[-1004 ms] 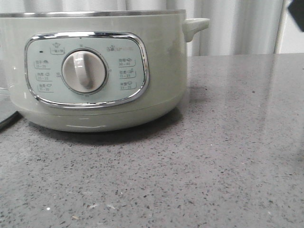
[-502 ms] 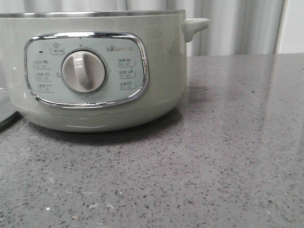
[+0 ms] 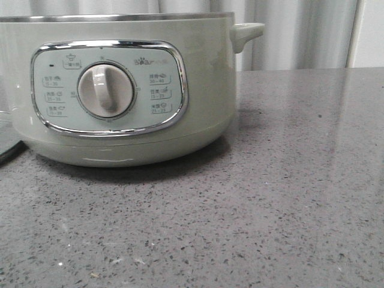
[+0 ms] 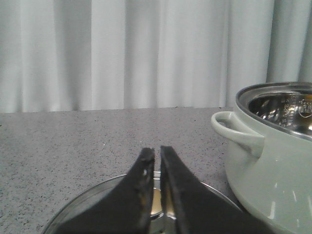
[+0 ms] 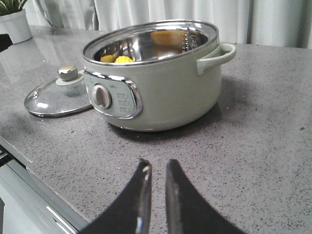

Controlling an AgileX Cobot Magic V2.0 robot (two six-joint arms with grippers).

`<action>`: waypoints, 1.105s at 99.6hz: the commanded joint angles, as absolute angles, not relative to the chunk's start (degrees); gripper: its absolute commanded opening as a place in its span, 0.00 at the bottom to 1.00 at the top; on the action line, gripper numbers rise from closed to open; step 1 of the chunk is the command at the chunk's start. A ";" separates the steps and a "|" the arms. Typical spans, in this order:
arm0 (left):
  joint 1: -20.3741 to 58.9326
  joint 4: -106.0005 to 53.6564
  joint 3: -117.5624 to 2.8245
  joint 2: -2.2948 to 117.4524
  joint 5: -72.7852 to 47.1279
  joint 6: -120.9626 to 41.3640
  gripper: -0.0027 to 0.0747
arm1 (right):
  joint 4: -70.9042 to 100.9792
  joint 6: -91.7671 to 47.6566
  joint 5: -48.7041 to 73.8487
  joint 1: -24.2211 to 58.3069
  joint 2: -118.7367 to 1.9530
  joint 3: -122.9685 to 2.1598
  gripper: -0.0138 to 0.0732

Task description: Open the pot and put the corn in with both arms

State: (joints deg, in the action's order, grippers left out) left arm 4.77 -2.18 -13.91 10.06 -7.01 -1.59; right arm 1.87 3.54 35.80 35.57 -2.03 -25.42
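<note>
The pale-green pot [image 3: 198, 90] stands open on the grey counter, its dial [image 3: 107, 90] facing the front view. In the right wrist view the pot [image 5: 170, 97] holds the yellow corn [image 5: 117, 59] against the steel inside. My right gripper [image 5: 158, 163] is shut and empty, low over the counter in front of the pot and well apart from it. My left gripper [image 4: 157, 150] is shut and empty, above the glass lid [image 4: 87, 204], with the pot [image 4: 263, 175] beside it. Neither gripper shows in the front view.
The glass lid [image 5: 53, 100] lies flat on the counter beside the pot, knob [image 5: 68, 73] up; its edge shows in the front view [image 3: 7, 150]. A white plant pot [image 5: 14, 24] stands at the back. The counter's edge [image 5: 29, 161] runs near my right gripper. Curtains hang behind.
A dark gripper part at the upper right corner of the front view has left the view. The lid's edge at the lower left shifted slightly. The pot has not moved.
</note>
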 commanded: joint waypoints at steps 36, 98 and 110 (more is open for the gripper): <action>4.76 -2.61 -15.52 10.65 -3.07 -1.14 0.01 | 1.44 3.37 31.96 35.55 -2.72 -26.72 0.14; 4.76 -2.61 -15.52 10.65 -3.07 -1.14 0.01 | 1.44 3.37 31.96 35.55 -2.72 -26.72 0.14; 4.51 -2.61 -14.17 10.39 -2.70 -1.14 0.01 | 1.44 3.37 31.96 35.55 -2.72 -26.72 0.14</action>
State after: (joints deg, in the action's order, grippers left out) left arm 4.77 -2.18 -13.55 10.06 -7.32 -1.59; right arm 1.87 3.54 36.01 35.57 -2.03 -25.42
